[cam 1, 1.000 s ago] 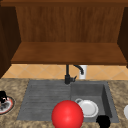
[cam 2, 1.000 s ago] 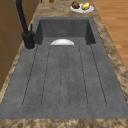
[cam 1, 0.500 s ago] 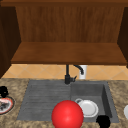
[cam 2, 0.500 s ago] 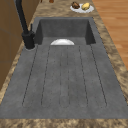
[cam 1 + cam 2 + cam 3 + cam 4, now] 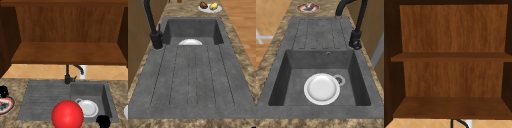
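At a grey sink (image 5: 45, 100), the left hand (image 5: 3, 91) hangs at the counter's left edge just above a patterned plate (image 5: 5, 106). The right hand (image 5: 103, 121) hovers by the basin's front right corner, near a white plate (image 5: 321, 88) lying flat in the basin; how either hand's fingers stand cannot be told. A red ball (image 5: 67, 115) overlaps the sink's front edge in the front view only.

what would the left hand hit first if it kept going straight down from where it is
Most likely the patterned plate on the countertop. In the front view the left hand sits just above that plate's rim at the picture's left edge. Depth is unclear, so it may be touching it or hanging in front.
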Tool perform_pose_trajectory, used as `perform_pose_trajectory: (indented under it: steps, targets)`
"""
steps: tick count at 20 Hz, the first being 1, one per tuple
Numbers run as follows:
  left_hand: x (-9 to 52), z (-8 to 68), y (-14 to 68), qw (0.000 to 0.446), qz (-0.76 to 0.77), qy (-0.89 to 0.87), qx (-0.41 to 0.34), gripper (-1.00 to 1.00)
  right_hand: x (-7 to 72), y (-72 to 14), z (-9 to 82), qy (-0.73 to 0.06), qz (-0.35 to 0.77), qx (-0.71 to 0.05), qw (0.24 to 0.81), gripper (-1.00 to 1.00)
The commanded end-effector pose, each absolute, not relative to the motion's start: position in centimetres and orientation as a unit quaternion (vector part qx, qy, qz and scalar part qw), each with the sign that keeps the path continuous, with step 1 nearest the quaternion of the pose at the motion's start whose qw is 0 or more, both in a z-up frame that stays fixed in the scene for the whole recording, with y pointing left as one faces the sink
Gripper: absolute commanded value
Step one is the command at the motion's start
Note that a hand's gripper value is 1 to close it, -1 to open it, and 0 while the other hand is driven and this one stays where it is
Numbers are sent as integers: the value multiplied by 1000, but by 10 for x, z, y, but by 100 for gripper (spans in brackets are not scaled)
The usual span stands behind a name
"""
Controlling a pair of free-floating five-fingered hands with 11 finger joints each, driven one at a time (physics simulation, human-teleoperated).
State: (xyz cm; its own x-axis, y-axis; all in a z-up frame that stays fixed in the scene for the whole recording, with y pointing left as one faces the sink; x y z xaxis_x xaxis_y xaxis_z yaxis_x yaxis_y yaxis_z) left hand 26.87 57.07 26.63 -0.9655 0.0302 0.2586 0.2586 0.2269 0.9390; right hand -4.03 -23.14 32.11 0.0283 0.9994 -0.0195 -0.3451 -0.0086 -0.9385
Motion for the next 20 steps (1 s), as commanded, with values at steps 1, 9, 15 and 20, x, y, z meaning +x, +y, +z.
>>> perform_pose_trajectory:
  steps: [1,9,15,20]
  targets:
    - [243,257,584,67,-597,-796,-76,-100,-40,-231,321,-393,576,-416,584,0]
    - [232,255,590,96,-616,-776,-95,-100,-40,-231,321,-393,576,-416,584,0]
    - [235,254,575,109,-621,-770,-97,-100,-40,-231,321,-393,576,-416,584,0]
    - [234,245,567,106,-622,-769,-104,-100,-40,-231,321,-393,576,-416,584,0]
